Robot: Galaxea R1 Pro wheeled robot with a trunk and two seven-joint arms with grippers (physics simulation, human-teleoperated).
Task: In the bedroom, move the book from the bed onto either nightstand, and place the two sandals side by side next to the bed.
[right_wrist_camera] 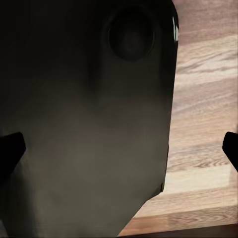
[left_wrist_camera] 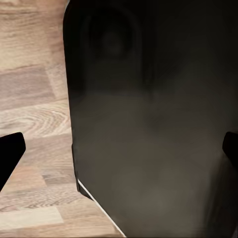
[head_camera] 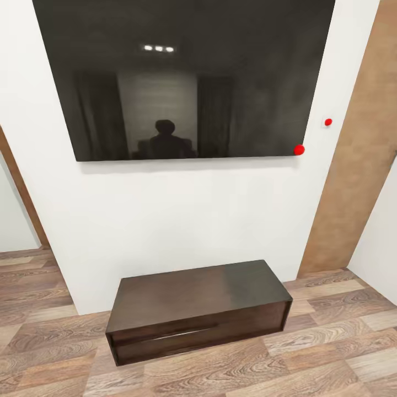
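The book, the bed, the nightstand and the two sandals are out of view. My left gripper [left_wrist_camera: 119, 151] is open, its dark fingertips [left_wrist_camera: 9, 156] standing far apart at the picture's edges with nothing between them. My right gripper [right_wrist_camera: 119, 148] is open the same way, its fingertips [right_wrist_camera: 10, 148] wide apart and empty. Both wrist cameras look down past a large dark rounded body [left_wrist_camera: 148, 124] onto the wooden floor [left_wrist_camera: 34, 114].
A long low dark-brown cabinet [head_camera: 198, 311] stands against a white wall [head_camera: 182, 220], under a big dark wall screen [head_camera: 182, 77]. A brown wooden door frame [head_camera: 358, 176] rises at the right. Wood-plank floor [head_camera: 309, 364] runs around the cabinet.
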